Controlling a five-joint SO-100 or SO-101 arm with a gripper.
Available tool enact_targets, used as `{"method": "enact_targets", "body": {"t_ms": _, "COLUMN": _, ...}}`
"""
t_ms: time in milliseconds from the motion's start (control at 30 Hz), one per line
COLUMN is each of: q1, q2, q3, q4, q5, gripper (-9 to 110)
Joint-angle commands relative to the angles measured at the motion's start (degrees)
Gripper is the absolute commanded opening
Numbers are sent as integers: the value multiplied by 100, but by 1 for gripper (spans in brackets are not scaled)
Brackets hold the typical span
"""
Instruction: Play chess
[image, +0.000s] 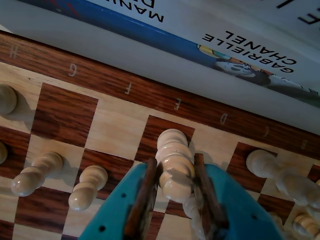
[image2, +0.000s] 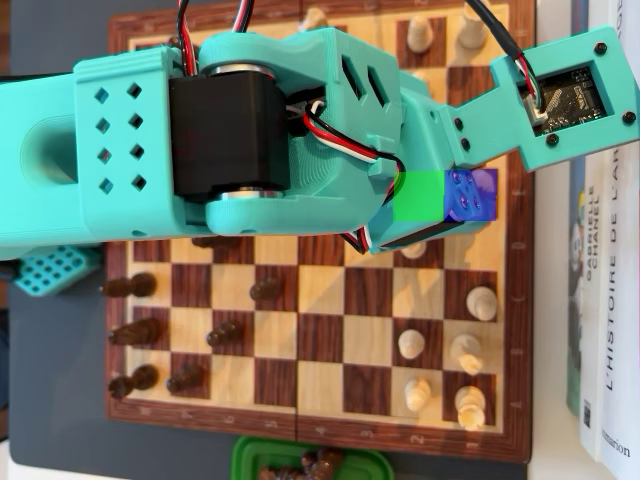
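Hand (image: 176, 187) clamped on a white chess piece (image: 174, 162) near the E-file edge of the chessboard (image: 115, 125), white pawns (image: 87, 186) beside it, books (image: 240, 45) past the board.

This is looking like a home, maybe a desk or play corner. A wooden chess board (image2: 318, 330) is lying on a dark counter (image2: 50, 380), with light pieces (image2: 470, 350) and dark pieces (image2: 135, 330) standing on it. Books (image2: 605, 300) with French words on them are lying right beside the board. A green tub (image2: 310, 462) is sitting at the board's near edge, holding more dark pieces.
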Motion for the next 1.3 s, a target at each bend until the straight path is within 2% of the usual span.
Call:
{"method": "enact_targets", "body": {"t_ms": 0, "q1": 35, "q2": 141, "q3": -44, "q4": -26, "q5": -26, "gripper": 5}}
{"method": "enact_targets", "body": {"t_ms": 633, "q1": 0, "q2": 1600, "q3": 1143, "q4": -35, "q5": 53, "gripper": 5}}
{"method": "enact_targets", "body": {"t_ms": 833, "q1": -105, "q2": 2048, "q3": 1670, "q4": -88, "q5": 387, "gripper": 5}}
{"method": "enact_targets", "body": {"t_ms": 1267, "q1": -237, "q2": 2259, "q3": 2145, "q4": -88, "q5": 589, "gripper": 5}}
